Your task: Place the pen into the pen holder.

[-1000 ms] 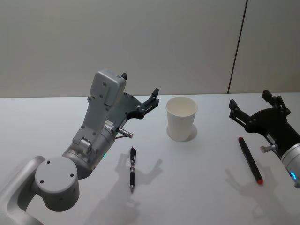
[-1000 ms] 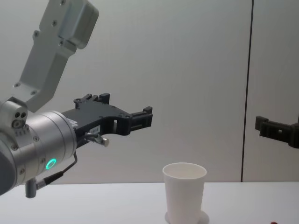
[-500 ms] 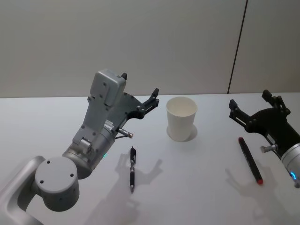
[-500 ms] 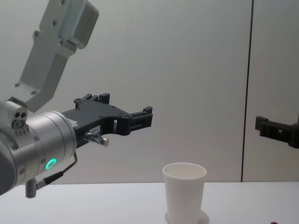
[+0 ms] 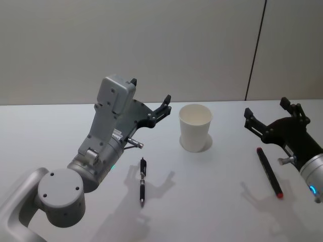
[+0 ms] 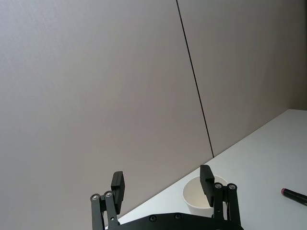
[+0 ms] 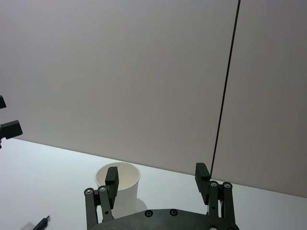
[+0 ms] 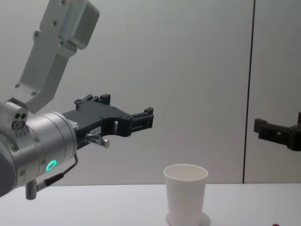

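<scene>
The chief risk is the cup [image 5: 195, 127]: it looks like light, empty paper, standing upright on the surface [image 5: 45, 126], so a pen pushed against its rim or a pincer brushing its wall would likely tip or slide it; a long pen let go at a lean might pull it over as well; the pens are thin and lie flat, so fingertips coming down a little off line could roll one away or scrape the surface instead of closing on it; with two pens out, picking the wrong one is also possible

The left pincer [image 5: 150, 90] hangs open and empty above the surface, just left of the cup; the right pincer [image 5: 266, 107] is likewise spread wide and holds nothing, raised well to the cup's right

The black pen [image 5: 142, 181] is slim and dark, lying in front of the cup and to its left, below the left arm; the red-tipped pen [image 5: 269, 172] has a dark body with red at its near end and lies under the right pincer; the cup is plain white, tapered, wider at its rolled rim
</scene>
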{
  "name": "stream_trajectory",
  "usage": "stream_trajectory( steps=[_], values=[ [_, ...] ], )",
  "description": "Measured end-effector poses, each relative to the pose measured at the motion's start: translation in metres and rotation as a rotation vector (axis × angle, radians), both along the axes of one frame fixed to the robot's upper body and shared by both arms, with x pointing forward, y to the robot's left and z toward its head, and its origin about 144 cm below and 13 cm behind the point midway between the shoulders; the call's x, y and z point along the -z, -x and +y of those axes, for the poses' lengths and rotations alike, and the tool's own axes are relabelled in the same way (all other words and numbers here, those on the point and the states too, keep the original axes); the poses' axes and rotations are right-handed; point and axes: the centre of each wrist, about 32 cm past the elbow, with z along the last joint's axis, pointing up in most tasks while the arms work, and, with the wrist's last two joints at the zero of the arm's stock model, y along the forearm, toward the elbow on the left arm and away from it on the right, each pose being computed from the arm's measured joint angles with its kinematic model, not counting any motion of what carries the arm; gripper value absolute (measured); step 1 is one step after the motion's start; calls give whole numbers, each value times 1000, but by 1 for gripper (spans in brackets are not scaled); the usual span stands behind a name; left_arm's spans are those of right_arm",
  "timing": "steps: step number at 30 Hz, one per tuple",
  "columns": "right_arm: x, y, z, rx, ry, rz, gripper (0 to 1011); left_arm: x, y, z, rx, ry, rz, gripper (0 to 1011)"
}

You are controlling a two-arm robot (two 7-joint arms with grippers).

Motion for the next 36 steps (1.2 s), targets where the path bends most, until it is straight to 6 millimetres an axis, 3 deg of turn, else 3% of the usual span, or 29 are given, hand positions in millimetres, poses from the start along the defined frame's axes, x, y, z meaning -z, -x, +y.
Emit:
stream_trajectory(
  steps=[18,36],
  values=[
    [-11,6,20,71,93,115,1001,0,0,0,0,0,0,1004],
    [-26,-4,22,159,164,281,1001,0,0,0,0,0,0,1004]
  ],
)
